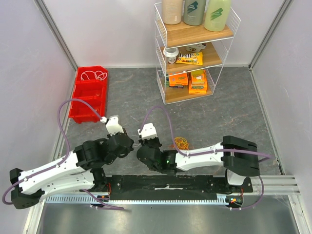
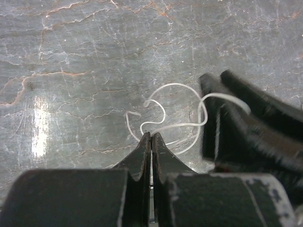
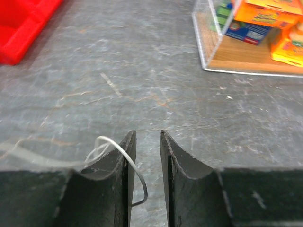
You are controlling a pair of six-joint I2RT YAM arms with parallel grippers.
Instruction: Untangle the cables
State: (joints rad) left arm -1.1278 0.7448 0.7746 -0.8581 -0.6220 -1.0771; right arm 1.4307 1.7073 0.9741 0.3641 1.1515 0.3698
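A thin white cable (image 2: pixel 176 109) hangs in loose loops above the grey table. My left gripper (image 2: pixel 150 134) is shut on one strand of it at the fingertips. The same white cable (image 3: pixel 124 156) drapes over the left finger of my right gripper (image 3: pixel 147 134) and hooks down into the gap between its jaws, which stand apart. In the left wrist view the right gripper's black fingers (image 2: pixel 246 127) sit just right of the loops, with a strand over them. From above, my left gripper (image 1: pixel 129 146) and right gripper (image 1: pixel 141 152) nearly meet. A small orange and yellow tangle of cables (image 1: pixel 182 143) lies to their right.
A red bin (image 1: pixel 87 105) at the back left holds another coiled white cable (image 1: pixel 95 75). A white wire shelf rack (image 1: pixel 195 53) with bottles and orange boxes stands at the back centre. Walls close in both sides, and purple cables arc over both arms.
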